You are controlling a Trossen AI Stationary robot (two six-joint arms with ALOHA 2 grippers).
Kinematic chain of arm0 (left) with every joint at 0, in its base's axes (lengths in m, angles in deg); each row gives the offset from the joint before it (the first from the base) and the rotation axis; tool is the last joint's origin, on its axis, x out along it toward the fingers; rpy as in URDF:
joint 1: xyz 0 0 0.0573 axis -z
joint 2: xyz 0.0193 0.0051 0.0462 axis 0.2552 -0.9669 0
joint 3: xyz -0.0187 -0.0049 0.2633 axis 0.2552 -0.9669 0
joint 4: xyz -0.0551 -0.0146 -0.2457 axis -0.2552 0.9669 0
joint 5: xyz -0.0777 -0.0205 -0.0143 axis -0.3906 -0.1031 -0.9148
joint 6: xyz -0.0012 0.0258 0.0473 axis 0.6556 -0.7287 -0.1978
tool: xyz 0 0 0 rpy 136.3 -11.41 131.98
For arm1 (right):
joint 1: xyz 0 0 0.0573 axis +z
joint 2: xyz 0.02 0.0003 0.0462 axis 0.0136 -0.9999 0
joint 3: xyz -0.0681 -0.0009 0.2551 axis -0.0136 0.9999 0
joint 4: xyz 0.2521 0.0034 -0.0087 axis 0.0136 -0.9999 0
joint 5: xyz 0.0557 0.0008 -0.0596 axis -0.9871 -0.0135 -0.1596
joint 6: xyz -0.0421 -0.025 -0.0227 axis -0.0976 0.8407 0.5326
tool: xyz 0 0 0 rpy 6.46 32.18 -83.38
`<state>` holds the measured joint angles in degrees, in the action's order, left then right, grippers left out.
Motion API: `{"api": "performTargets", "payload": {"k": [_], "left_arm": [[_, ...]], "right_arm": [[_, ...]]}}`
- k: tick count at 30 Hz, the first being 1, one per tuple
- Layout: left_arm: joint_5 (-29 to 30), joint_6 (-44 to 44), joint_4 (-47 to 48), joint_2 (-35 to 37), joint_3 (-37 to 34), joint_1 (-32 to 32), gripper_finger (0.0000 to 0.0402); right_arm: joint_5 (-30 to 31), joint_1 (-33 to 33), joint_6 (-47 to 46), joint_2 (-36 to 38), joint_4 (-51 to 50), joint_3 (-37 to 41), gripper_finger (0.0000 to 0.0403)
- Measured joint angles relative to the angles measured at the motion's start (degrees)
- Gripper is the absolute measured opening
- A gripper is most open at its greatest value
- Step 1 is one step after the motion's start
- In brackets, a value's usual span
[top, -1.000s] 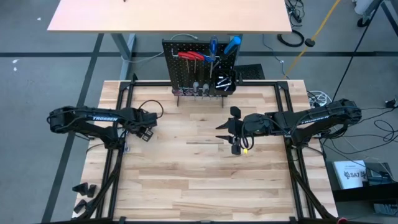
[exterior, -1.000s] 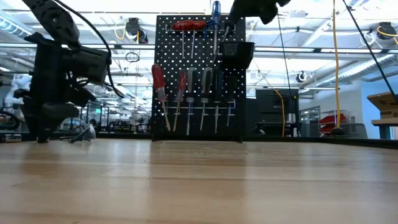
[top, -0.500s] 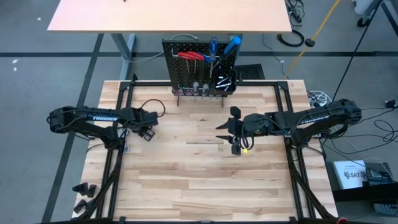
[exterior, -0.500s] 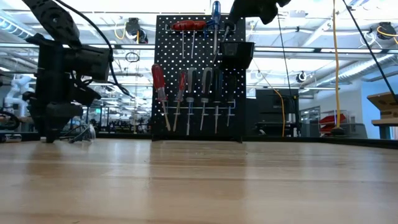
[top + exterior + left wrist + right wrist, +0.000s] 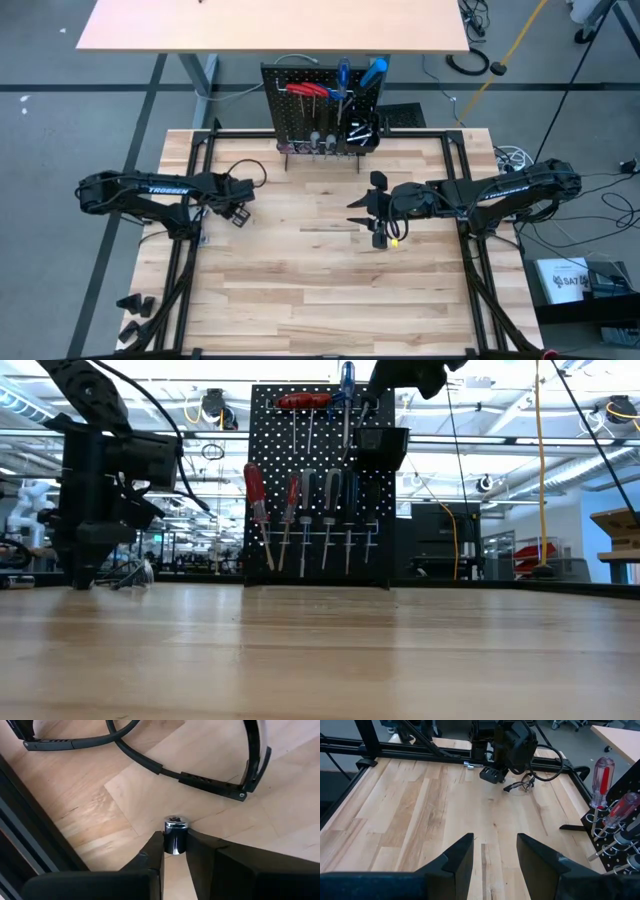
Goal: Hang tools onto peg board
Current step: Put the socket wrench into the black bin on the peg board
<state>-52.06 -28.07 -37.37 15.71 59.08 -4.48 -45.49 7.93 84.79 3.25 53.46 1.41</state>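
Observation:
The peg board [image 5: 320, 115] stands at the table's far edge with red-, blue- and black-handled screwdrivers and hex keys hanging on it [image 5: 300, 510]. My left gripper [image 5: 175, 851] points down near the table's left side [image 5: 235, 212], its fingers closed on a small silver metal piece [image 5: 175, 832]. Black-framed glasses [image 5: 210, 785] lie folded on the wood just beyond it. My right gripper [image 5: 494, 852] hovers open over the table's middle right [image 5: 378, 215], holding nothing. My left gripper pinches the small silver cylinder by its two opposite sides [image 5: 167, 842] between its two fingers. The fingers come from above, pointing down. The piece stands upright between the fingertips, its shiny top [image 5: 175, 824] showing past them, down at the tabletop.
A black metal frame [image 5: 30, 830] runs along the table's left edge close beside my left gripper. A square black bin [image 5: 362, 133] with silver pieces hangs on the board's right. The wood between the two arms is bare [image 5: 300, 270].
My left gripper has tipped a little at the wrist while staying over the same spot near the table's left side; in the low view its lower end has shifted slightly toward the board. My right arm has kept still.

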Motion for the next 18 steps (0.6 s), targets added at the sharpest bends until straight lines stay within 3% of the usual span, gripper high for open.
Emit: {"api": "performTargets", "payload": {"k": [10, 18], "left_arm": [[-2.2, 0.4, 0.0, 0.0, 0.3, 0.9, 0.0057], [-7.9, 0.1, -0.3, 1.3, 3.1, 6.9, 0.0056]], "right_arm": [[0.0, 0.0, 0.5, 0.0, 0.0, 0.0, 0.0144], [0.0, 0.0, -0.1, 0.0, 0.2, 0.0, 0.0144]]}}
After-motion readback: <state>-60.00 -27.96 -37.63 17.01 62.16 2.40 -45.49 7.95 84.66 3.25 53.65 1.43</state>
